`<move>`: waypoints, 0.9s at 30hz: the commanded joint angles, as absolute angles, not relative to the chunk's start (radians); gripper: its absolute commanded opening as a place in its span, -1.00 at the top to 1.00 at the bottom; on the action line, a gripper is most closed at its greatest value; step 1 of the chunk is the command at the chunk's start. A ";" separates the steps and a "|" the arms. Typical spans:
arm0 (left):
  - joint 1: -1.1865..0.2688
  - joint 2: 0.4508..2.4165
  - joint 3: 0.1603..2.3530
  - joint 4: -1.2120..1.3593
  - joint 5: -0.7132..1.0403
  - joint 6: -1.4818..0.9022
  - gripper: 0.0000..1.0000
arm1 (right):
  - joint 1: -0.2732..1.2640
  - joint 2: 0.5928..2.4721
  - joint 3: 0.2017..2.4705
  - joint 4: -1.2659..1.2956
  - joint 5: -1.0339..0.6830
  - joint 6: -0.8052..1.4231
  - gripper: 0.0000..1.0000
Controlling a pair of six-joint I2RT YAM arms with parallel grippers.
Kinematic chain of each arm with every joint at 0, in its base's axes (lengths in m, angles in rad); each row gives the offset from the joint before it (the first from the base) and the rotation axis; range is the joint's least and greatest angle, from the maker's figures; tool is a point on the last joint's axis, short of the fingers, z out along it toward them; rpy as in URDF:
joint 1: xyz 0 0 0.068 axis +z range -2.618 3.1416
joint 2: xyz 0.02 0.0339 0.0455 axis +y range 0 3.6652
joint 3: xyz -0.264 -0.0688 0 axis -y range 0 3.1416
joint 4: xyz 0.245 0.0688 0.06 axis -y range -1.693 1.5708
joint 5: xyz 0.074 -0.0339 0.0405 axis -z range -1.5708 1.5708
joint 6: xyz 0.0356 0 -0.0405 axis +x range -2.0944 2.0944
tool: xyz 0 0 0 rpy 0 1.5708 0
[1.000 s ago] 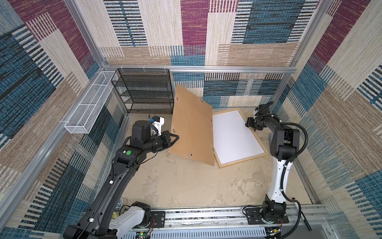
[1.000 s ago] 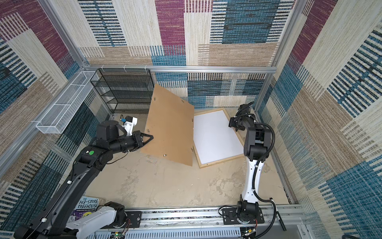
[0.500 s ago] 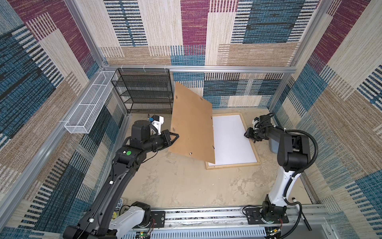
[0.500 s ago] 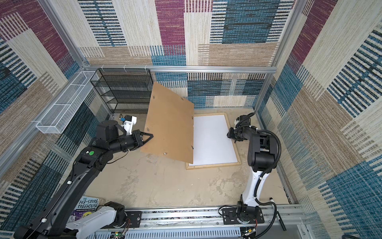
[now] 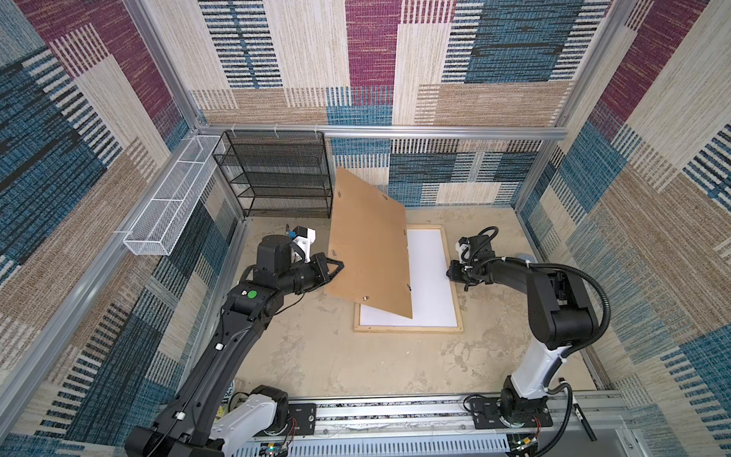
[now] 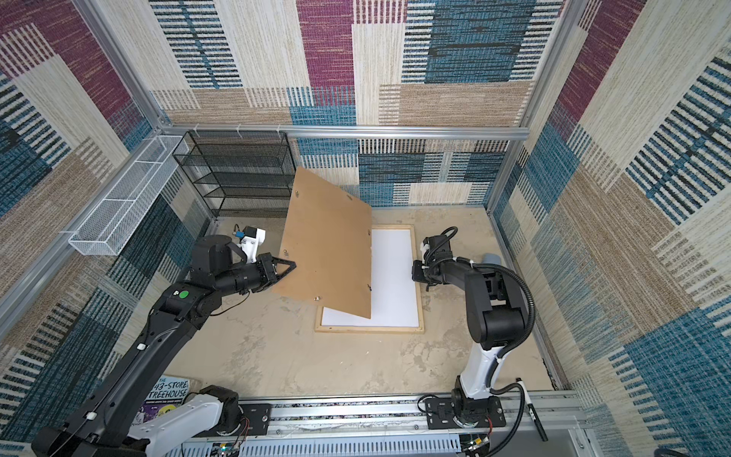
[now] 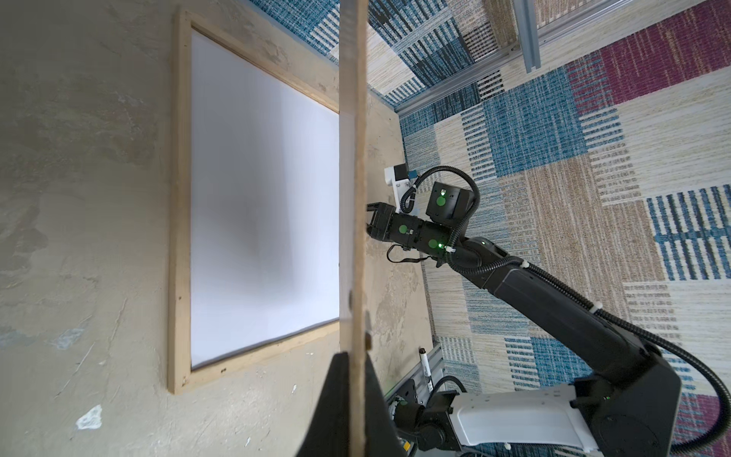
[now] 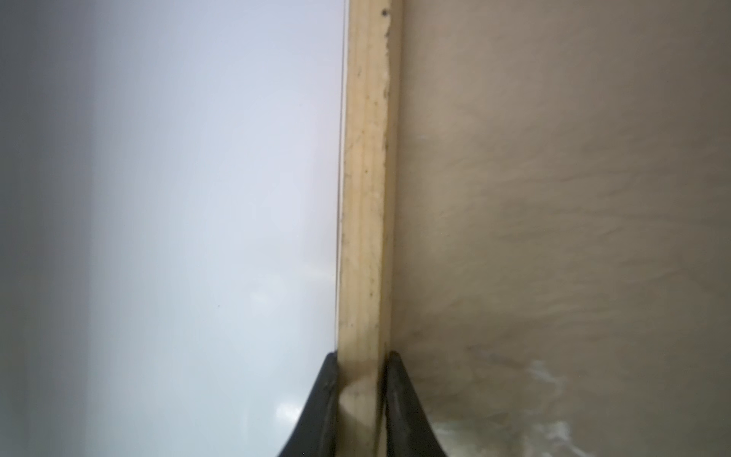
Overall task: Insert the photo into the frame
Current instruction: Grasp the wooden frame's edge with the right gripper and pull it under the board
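Right wrist view shows the right hand [image 8: 362,358] pinching the frame [image 8: 366,198]. One dark finger [image 8: 326,391] sits against the inner side of the pale wood rail and its partner against the outer side. Just past the inner finger lies the photo [image 8: 178,198], plain white back up, inside the frame. Past the outer finger there is only bare beige table [image 8: 553,198].

In both top views this hand [image 5: 451,273] [image 6: 414,273] grips the middle of the frame's nearest long rail, and the frame [image 5: 407,329] [image 6: 368,329] lies flat on the table.

Across the frame from it, the left hand [image 5: 336,266] is pressed together on one edge of a brown backing board [image 5: 368,253]. It holds the board tilted in the air, so that the board hides the part of the photo [image 5: 429,277] farthest from the right hand. In the left wrist view the board [image 7: 354,158] runs edge-on out of the left hand [image 7: 352,356], with the photo [image 7: 257,198] and the frame [image 7: 180,198] beyond it. Behind the left hand a black wire rack [image 5: 277,174] stands against the wall.
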State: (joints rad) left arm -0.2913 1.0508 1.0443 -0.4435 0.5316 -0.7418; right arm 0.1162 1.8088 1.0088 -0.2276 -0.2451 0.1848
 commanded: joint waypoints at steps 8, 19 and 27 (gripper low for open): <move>-0.305 0.934 0.901 -0.292 0.473 -0.867 1.00 | 0.155 1.779 0.985 -0.252 -0.311 0.265 0.50; -0.408 0.845 0.654 -0.059 0.391 -1.014 1.00 | 0.152 1.795 0.979 -0.203 -0.407 0.317 -0.03; -0.442 0.821 0.600 0.005 0.368 -1.018 1.00 | 0.153 1.776 0.937 -0.166 -0.396 0.335 -0.03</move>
State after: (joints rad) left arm -0.4408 0.8242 0.6067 -0.1383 0.3798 -1.0183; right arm 0.1513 1.7844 0.9497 -0.1490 -0.3927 0.3168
